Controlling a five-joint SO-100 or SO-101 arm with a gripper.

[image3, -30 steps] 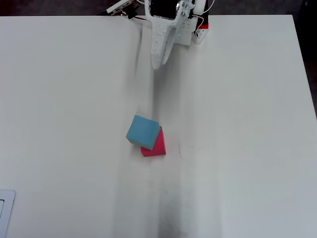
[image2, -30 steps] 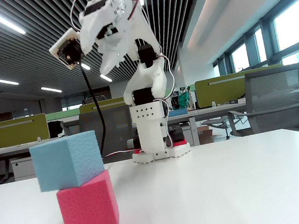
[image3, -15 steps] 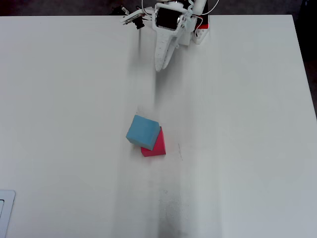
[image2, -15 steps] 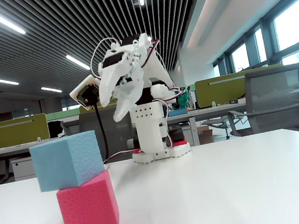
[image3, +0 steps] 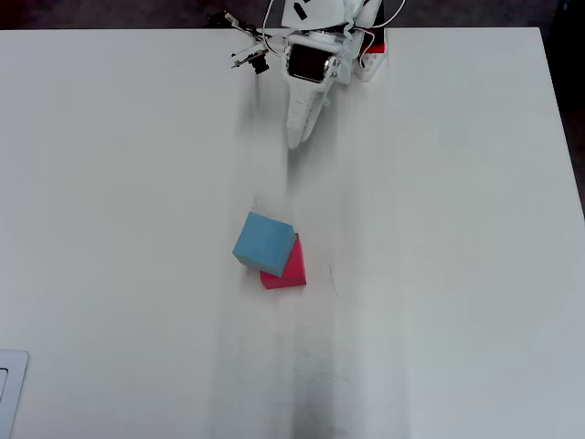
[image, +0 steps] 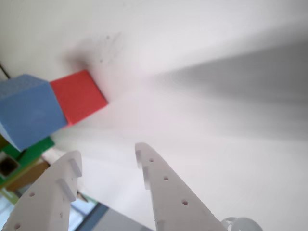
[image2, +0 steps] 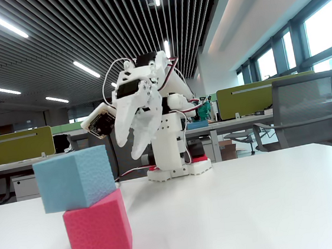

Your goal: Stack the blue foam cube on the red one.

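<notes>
The blue foam cube [image2: 73,177] rests on top of the red one [image2: 98,227], shifted to the left and twisted so it overhangs. From above, the blue foam cube [image3: 263,240] covers most of the red one [image3: 292,268] near the table's middle. The wrist view shows both far off at the left, the blue foam cube [image: 29,108] beside the red one [image: 77,96]. My gripper [image2: 134,148] hangs near the arm's base, pointing down, well away from the stack. It lies at the table's far edge in the overhead view [image3: 294,142]. The gripper [image: 108,155] is open, nothing between its fingers.
The arm's white base [image2: 172,159] stands at the far edge of the white table [image3: 457,274]. A grey office chair [image2: 307,109] and desks lie beyond the table. A white object [image3: 9,393] pokes in at the lower left corner.
The arm has folded down and a little forward toward the cubes, lowering the gripper from high up. The two cubes have not moved.
</notes>
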